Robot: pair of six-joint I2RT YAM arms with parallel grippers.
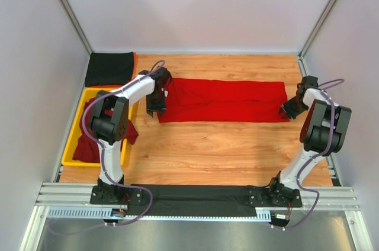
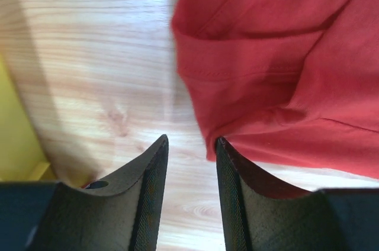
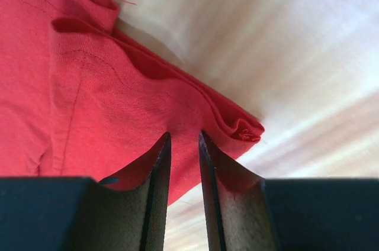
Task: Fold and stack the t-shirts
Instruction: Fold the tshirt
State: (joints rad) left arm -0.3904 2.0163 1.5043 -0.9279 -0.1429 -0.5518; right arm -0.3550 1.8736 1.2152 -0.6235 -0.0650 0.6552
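A bright red t-shirt [image 1: 222, 100] lies folded into a long strip across the middle of the wooden table. My left gripper [image 1: 156, 108] is at its left end. In the left wrist view the gripper [image 2: 190, 141] is open with only bare table between the fingers, and the red cloth [image 2: 284, 55] edge touches the right fingertip. My right gripper [image 1: 288, 109] is at the strip's right end. In the right wrist view it [image 3: 183, 135] is narrowly open just above the red cloth [image 3: 89, 85], near its front corner. A black t-shirt [image 1: 109, 68] lies folded at the back left.
A yellow tray [image 1: 76, 122] stands at the left edge and holds crumpled dark maroon t-shirts [image 1: 89, 144], one hanging over its right rim. Grey walls close in the table on three sides. Bare wood [image 1: 219, 150] lies in front of the red strip.
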